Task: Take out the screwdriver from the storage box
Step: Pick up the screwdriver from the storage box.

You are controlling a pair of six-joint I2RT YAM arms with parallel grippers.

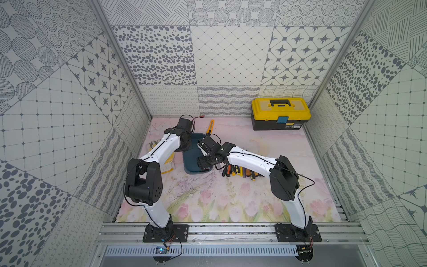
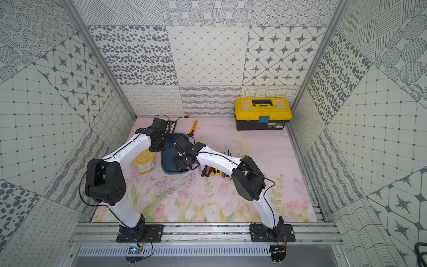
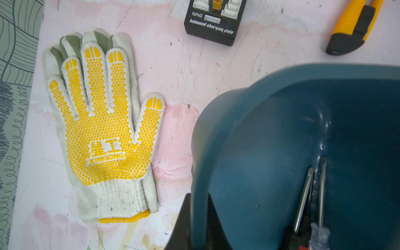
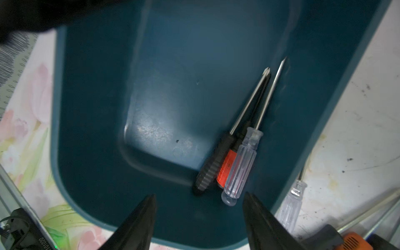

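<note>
We saw the counter (image 1: 242, 198) with its pink floral mat carrying the shallow dark teal-blue plastic storage box (image 4: 97, 121), which sat between the two arms. Inside it, against one long wall, lay a clear-handled screwdriver (image 4: 240, 166) touching a black-and-orange-handled screwdriver (image 4: 218, 160), their shafts side by side and their handles toward the right tool (image 4: 199, 207). That tool hung just above the box with its jaws wide apart and nothing between them, the handles just ahead of the gap. The left tool (image 3: 194, 223) was clamped shut on the box rim. A yellow-lidded black toolbox (image 1: 280, 114) stood well apart at the back. White knit gloves with yellow dots (image 3: 104, 129) lay beside the box, with a small black charging board (image 3: 213, 23) and a yellow utility knife (image 3: 352, 28) beyond it. A row of removed screwdrivers (image 1: 240, 172) lay just outside, partly under the right arm.
</note>
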